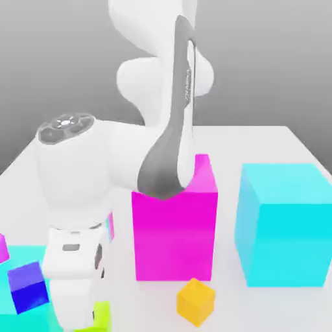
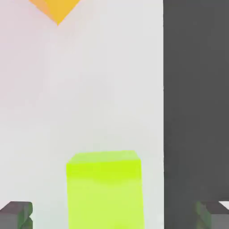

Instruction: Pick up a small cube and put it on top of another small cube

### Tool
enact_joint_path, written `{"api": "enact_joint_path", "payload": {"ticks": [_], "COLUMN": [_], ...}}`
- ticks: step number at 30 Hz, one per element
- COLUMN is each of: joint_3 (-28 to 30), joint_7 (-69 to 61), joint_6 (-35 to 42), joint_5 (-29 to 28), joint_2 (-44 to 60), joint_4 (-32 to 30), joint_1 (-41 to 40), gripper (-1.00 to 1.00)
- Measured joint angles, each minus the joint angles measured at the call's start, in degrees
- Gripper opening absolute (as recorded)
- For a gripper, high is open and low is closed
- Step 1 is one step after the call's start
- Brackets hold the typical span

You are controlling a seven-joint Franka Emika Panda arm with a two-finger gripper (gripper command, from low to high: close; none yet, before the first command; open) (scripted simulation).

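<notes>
— Where is the one lime cube (image 2: 105, 192)?
— It lies on the white surface (image 2: 98, 80), between the two open fingers (image 2: 114, 215), nearer to one of them.
— So centre first, I think, then close.Two fingers (image 2: 114, 215) stand wide apart; where is the lime cube (image 2: 105, 192)?
— On the white surface (image 2: 98, 80), between their lines, but nearer to one finger. I think the hand must centre first.

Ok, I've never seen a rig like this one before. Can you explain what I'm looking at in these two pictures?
The machine is a single white robot arm. The exterior view, from a camera off the arm, shows it bending down towards a pale table. The hand view comes from a camera on the arm's hand, looking at the table near its edge.

On the table stand a large magenta block and a large cyan block, with a small orange cube in front. Towards the exterior view's left, a small blue cube sits on another cyan block.

The tool is open, its two fingers wide apart. The small lime cube appears between them in the hand view, but nothing is gripped.
</notes>
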State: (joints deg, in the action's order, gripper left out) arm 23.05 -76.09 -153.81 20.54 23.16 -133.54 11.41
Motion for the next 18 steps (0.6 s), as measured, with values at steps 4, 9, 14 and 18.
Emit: {"api": "enact_joint_path", "payload": {"ticks": [4,9,14,18], "joint_3": [-3.91,-4.5,0.58,-0.26], "joint_7": [-3.21,-3.67,0.64,-6.48], "joint_6": [-3.98,-4.43,0.91,3.18], "joint_5": [3.89,4.49,-1.43,-7.9], "joint_2": [5.51,6.3,-1.19,-7.42], "joint_4": [1.33,1.53,-0.38,-3.75], "joint_1": [-3.13,-3.61,0.26,3.58], "gripper": [-1.0,-1.0,-1.0,-1.0]}}
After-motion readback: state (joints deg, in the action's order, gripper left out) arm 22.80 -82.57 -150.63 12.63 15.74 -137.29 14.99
